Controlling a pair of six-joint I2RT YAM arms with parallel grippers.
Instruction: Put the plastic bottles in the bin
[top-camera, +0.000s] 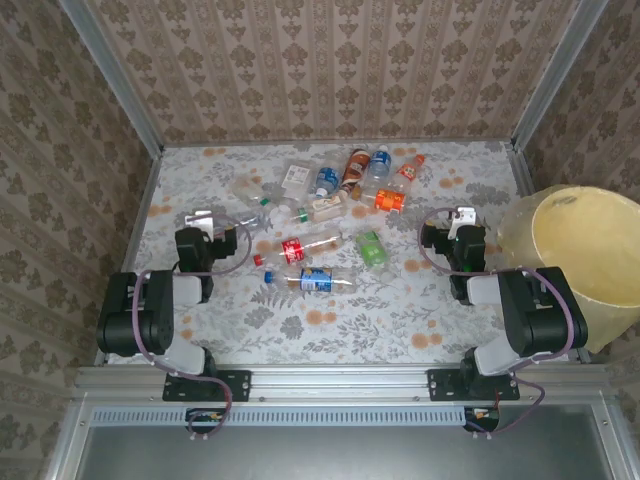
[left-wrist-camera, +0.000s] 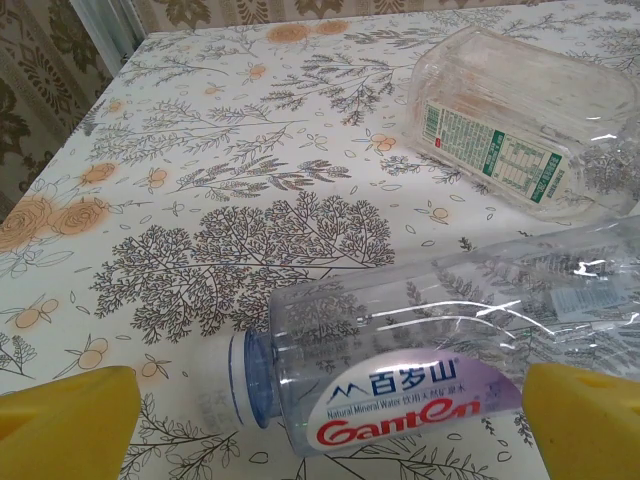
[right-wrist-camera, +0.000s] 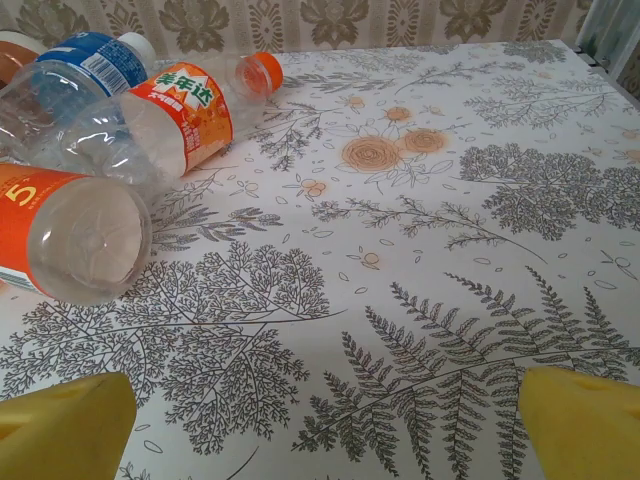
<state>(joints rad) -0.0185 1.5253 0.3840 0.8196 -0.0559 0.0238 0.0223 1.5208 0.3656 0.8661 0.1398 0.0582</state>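
Observation:
Several plastic bottles (top-camera: 320, 215) lie scattered across the middle of the table. My left gripper (top-camera: 205, 222) is open at the heap's left edge. In the left wrist view a clear bottle with a red and blue Ganten label (left-wrist-camera: 420, 385) lies on its side between the yellow fingertips (left-wrist-camera: 65, 415) of the left gripper (left-wrist-camera: 330, 430), untouched. A second clear bottle with a green and white label (left-wrist-camera: 520, 130) lies beyond it. My right gripper (top-camera: 462, 218) is open over bare tablecloth, and nothing lies between the jaws of the right gripper (right-wrist-camera: 325, 430). The pale-yellow bin (top-camera: 590, 250) stands at the right, beside the right arm.
Orange-labelled bottles (right-wrist-camera: 185, 110) and a blue-labelled one (right-wrist-camera: 95, 60) lie ahead and to the left of my right gripper. A red-labelled bottle (top-camera: 300, 247) and a blue-labelled one (top-camera: 318, 280) lie nearest the arms. Patterned walls close in the table at the back and sides.

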